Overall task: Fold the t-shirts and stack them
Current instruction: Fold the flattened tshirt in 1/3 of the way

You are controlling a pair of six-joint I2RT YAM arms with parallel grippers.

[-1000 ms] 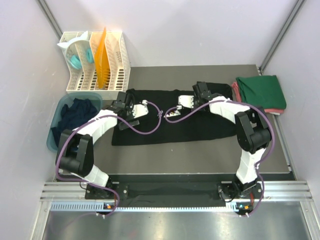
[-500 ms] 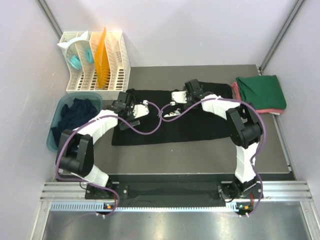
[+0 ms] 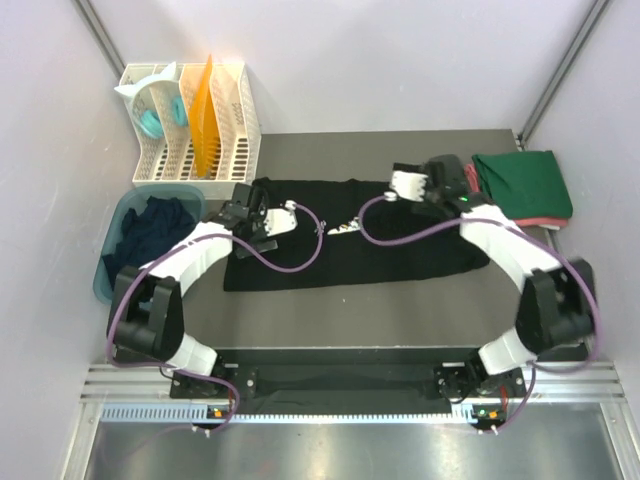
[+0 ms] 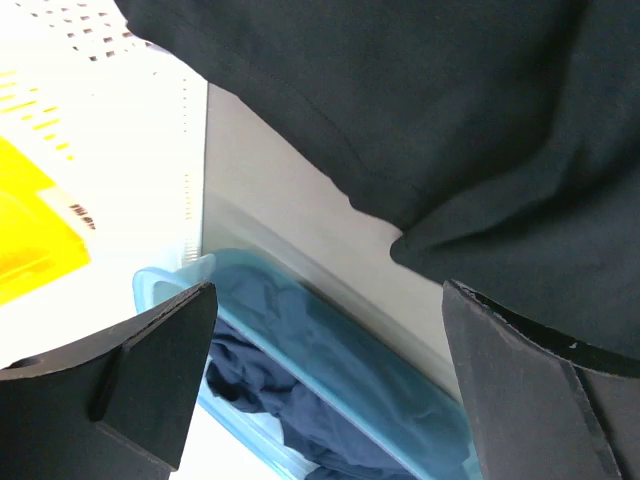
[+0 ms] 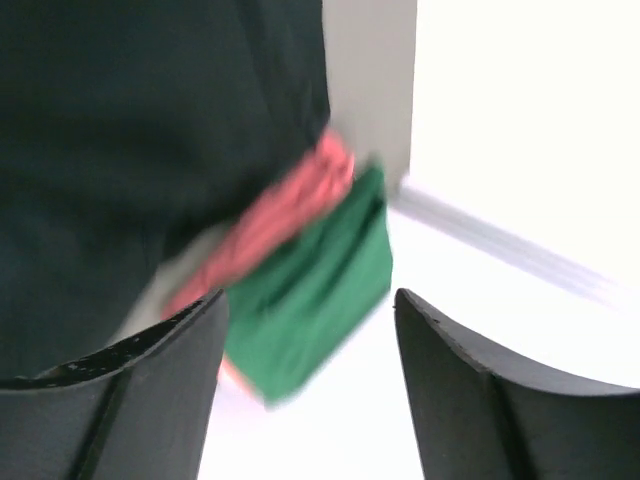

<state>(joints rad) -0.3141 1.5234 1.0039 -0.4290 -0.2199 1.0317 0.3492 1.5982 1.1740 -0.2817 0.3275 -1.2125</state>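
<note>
While the black t-shirt [image 3: 350, 250] lay spread flat across the middle of the table [image 3: 400, 320], its long axis ran left to right, with one end under each arm.

Left gripper [image 3: 238, 208]: over the middle of the shirt's left end, pointing out toward the teal tub [image 3: 112, 285]. In the wrist view the shirt's edge ran just beside its fingers. Jaws stood wide apart with nothing between them. Could not tell whether a finger touched the cloth.

Right gripper [image 3: 452, 180]: over the shirt's far right corner, facing the folded stack. The stack was a green t-shirt [image 3: 520, 180] on a pinkish-red one [image 3: 548, 223], lying just beside that end of the black shirt. Jaws were apart here too and held nothing. The wrist view was blurred, so contact could not be read.

Judgement: each arm was nearer its own end, so the next fold would likely call for a pinch at both far corners, drawn toward the near edge across the short axis.

Navy t-shirt [image 3: 150, 225]: bunched in the tub, unfolded, nearer the left arm.

Risk, as judged: the right fingers could catch the stack's edge along with the corner.
</note>
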